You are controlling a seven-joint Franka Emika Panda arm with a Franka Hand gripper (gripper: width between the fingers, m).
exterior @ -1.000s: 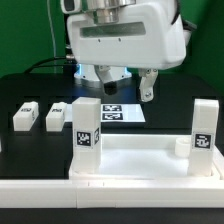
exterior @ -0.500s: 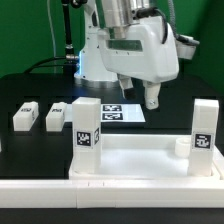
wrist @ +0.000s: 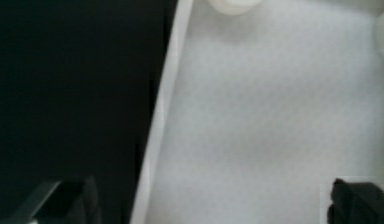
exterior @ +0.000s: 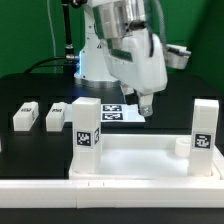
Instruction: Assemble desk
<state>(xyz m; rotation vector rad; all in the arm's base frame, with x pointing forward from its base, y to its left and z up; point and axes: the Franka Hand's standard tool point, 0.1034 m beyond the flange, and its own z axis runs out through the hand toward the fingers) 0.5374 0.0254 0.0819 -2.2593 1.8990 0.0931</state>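
Observation:
The desk top (exterior: pixel 140 158) is a large white tray with a raised rim, lying at the front. Two white legs stand upright on it, one at the exterior view's left (exterior: pixel 87 125) and one at the right (exterior: pixel 204 126), each with a tag. Two loose legs (exterior: pixel 24 116) (exterior: pixel 56 117) lie on the black table to the left. My gripper (exterior: pixel 145 106) hangs open and empty above the tray's back rim, in front of the marker board (exterior: pixel 122 113). In the wrist view the gripper (wrist: pixel 215 205) spans a smooth white surface (wrist: pixel 260 110) with nothing between its dark fingertips (wrist: pixel 73 203).
The arm's white base (exterior: pixel 95 60) rises behind the marker board. A dark cable (exterior: pixel 50 62) runs along the back left. A small round white shape (wrist: pixel 233 5) shows at the edge of the wrist view.
The wrist has turned and the hand has swung toward the exterior view's right, so I see it from the side. The fingers have moved across and down, open. No part has moved.

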